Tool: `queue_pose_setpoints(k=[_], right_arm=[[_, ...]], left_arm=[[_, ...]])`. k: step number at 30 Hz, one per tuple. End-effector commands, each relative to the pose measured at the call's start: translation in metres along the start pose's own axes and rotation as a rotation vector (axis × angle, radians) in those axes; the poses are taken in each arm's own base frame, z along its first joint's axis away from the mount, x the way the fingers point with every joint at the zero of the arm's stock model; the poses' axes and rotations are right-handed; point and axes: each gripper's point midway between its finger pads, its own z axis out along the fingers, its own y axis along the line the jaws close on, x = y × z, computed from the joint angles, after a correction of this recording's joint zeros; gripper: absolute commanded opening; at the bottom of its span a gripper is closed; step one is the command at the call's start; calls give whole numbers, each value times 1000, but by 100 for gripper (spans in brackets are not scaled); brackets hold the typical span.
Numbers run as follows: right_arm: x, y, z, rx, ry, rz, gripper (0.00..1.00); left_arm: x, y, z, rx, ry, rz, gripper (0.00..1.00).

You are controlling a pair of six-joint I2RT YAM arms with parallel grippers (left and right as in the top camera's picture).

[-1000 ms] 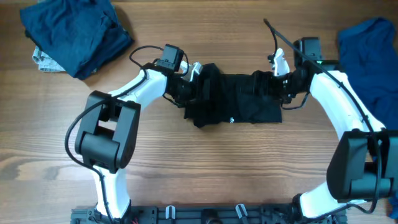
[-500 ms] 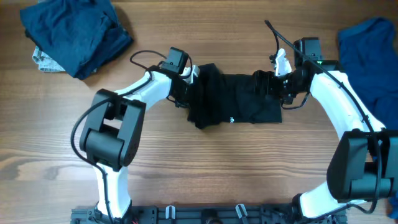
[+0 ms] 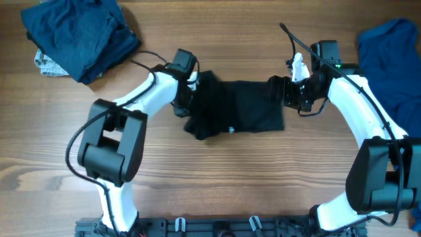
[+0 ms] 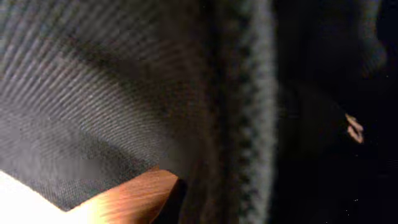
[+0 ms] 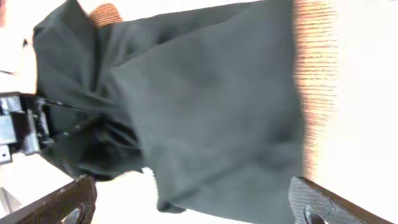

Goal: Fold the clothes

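Black shirt [image 3: 237, 108] lying crumpled at centre of wooden table [image 3: 230, 191]; 9 o'clock edge pinched in clenched left gripper [image 3: 186, 99], 3 o'clock edge well below wide-spread, empty right gripper [image 3: 289, 92], likely for stretching flat before folding.

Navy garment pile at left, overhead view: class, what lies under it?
A pale patterned item peeks out beneath the navy pile; the rest of it is covered.
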Motion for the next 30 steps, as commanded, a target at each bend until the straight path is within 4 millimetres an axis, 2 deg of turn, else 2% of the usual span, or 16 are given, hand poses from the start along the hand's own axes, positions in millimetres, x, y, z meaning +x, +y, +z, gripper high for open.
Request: queue_pose_setpoints(k=[1, 6, 8, 10, 15, 18, 23, 30], right_arm=[[3, -4, 1, 22, 5, 9, 99], [3, -4, 1, 22, 5, 16, 100], [3, -4, 1, 21, 4, 17, 99], [3, -4, 2, 21, 5, 17, 100], [1, 2, 5, 16, -2, 10, 100], [0, 11, 11, 9, -7, -11, 99], [2, 20, 31, 34, 8, -1, 100], [16, 35, 77, 34, 87, 5, 99]], left_arm=[[-29, 66, -26, -237, -113, -42, 4], [-38, 108, -59, -340, -154, -113, 4], [-41, 115, -74, -364, -169, -111, 4], [-46, 114, -91, -370, -190, -101, 4], [-56, 89, -131, -345, -260, -59, 4], [-55, 71, -142, -332, -278, -25, 4], [-44, 38, -137, -317, -279, 64, 4], [-26, -2, -122, -301, -266, 175, 5]])
